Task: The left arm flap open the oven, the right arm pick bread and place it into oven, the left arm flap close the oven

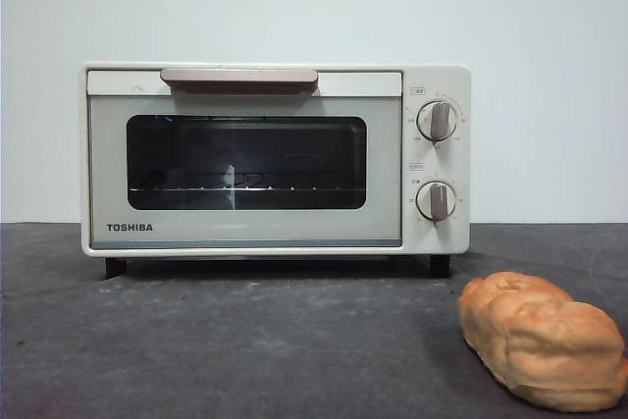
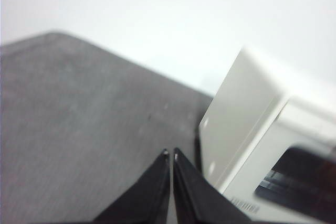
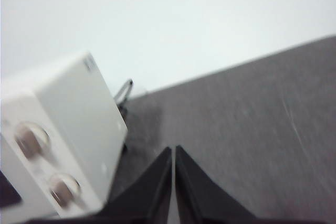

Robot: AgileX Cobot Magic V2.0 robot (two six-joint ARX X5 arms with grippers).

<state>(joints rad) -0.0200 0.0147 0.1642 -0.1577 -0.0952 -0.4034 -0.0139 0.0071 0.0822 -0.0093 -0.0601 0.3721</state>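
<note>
Your left end effector and right end effector are both clenched on nothing, off the oven. Its door is closed, centre frame; the bread lies lower right on the desk. Nothing's done yet.

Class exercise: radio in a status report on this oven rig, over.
Left gripper shut, empty, beside oven. Right gripper shut, empty. Oven door closed; bread on table, front of knobs side. Nothing blocking door.
</note>
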